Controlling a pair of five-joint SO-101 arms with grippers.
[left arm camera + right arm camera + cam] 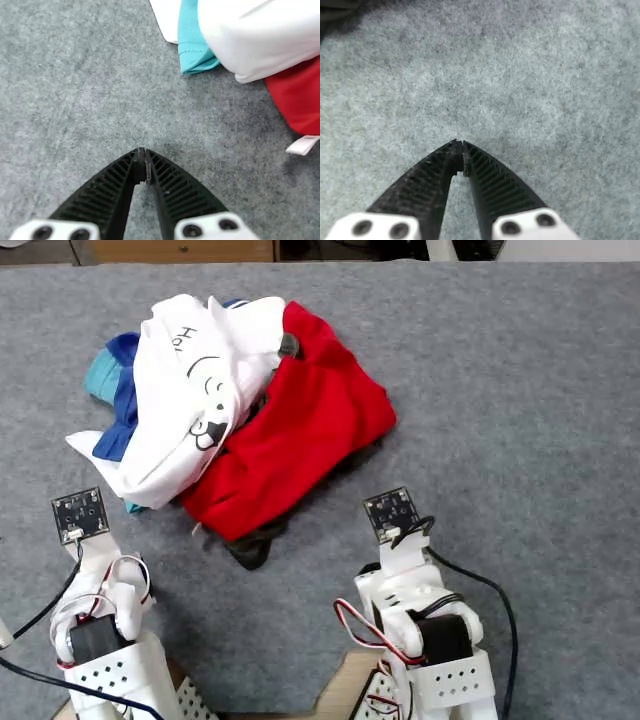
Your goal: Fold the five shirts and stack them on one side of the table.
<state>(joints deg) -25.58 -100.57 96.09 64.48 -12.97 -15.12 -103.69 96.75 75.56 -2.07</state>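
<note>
The left end effector (140, 152) hangs over the grey felt of the worktop (520, 390), its two ribbed black fingers pressed tip to tip with nothing between them. Just ahead of it lies the near corner of the heap. There a teal shirt (195, 42) shows its hem from under a white shirt (260, 35). Beside these is the edge of a red shirt (297, 97), with a small white label (302, 145) resting on the felt. None of the cloth touches the fingers.

The right end effector (460, 145) is likewise closed tip to tip on nothing, above plain felt.

From above, the shirts lie unfolded in one crumpled heap on the left half of the worktop, toward its far side. The white shirt, marked with a black drawing, is on top, draped over a blue shirt (120, 390) and the teal one. The red shirt spreads toward the centre, partly under the white. A dark garment (250, 545) pokes out from beneath the red shirt's near edge.

The left arm (95, 590) stands at the near edge, close below the heap's near corner. The right arm (415, 610) stands at the near edge apart from the heap, with the red shirt ahead and to its left.

A broad stretch of felt runs from the red shirt to the right side of the worktop. A narrower strip separates the heap from the far edge. A wooden board (345, 690) sits between the arm bases
</note>
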